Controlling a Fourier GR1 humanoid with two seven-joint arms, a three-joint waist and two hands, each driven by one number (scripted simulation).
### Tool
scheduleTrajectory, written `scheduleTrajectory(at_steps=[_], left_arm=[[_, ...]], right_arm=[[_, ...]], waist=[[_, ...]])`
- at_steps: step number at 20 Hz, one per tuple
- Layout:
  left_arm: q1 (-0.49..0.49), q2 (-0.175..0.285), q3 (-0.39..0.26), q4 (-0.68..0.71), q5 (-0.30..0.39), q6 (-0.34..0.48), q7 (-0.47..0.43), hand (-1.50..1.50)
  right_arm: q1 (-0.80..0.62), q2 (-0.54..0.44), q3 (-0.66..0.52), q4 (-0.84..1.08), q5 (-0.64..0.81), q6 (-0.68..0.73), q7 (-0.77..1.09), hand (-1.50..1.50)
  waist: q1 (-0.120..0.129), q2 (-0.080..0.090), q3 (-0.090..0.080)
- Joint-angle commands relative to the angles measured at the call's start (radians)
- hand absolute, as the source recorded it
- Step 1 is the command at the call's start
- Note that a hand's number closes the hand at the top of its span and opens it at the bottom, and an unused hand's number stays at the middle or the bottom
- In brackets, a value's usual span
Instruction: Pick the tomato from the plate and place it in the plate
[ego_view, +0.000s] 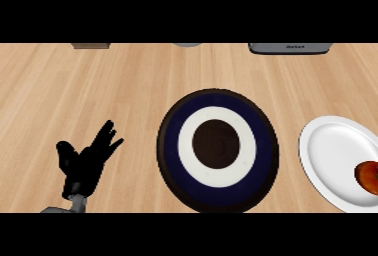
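The tomato (368, 176) lies on the white plate (331, 150) at the right edge of the view, partly cut off. Just beside it, mid-counter (88, 85), sits a dark plate (171, 150) with blue and white rings. The left hand (85, 162) rests at the lower left, fingers spread and upright, holding nothing

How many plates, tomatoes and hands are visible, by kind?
Plates: 2, the dark round plate with blue and white rings and the white round plate.
Tomatoes: 1, the red tomato.
Hands: 1, the open black left hand.
Total: 4.
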Motion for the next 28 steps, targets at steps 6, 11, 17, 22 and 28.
scheduleTrajectory(at_steps=[6, 11, 17, 22, 28], left_arm=[[0.012, -0.023, 0.035, 0.039, -0.016, -0.042, 0.024, 0.0], [-0.036, -0.057, 0.053, 0.085, -0.046, -0.047, 0.015, 0.0], [-0.001, -0.078, 0.047, 0.037, -0.078, -0.031, 0.038, 0.0], [0.037, -0.066, 0.059, -0.013, -0.06, -0.059, 0.054, 0.0], [0.049, -0.054, 0.094, -0.019, -0.078, -0.093, 0.057, 0.0]], right_arm=[[-0.055, 0.071, 0.018, 0.012, 0.164, -0.044, 0.072, -1.5], [-0.082, 0.087, 0.015, 0.125, 0.209, -0.042, 0.009, -1.5], [-0.151, 0.127, 0.065, 0.217, 0.298, -0.075, 0.005, -1.5], [-0.11, 0.126, 0.129, 0.149, 0.407, -0.121, -0.017, 1.5], [-0.16, 0.1, 0.064, 0.248, 0.431, -0.15, -0.093, 1.5]], waist=[[-0.001, 0.008, -0.006], [-0.003, 0.008, -0.006], [0.001, 0.008, -0.006], [-0.001, 0.007, -0.006], [-0.001, 0.007, -0.006]])
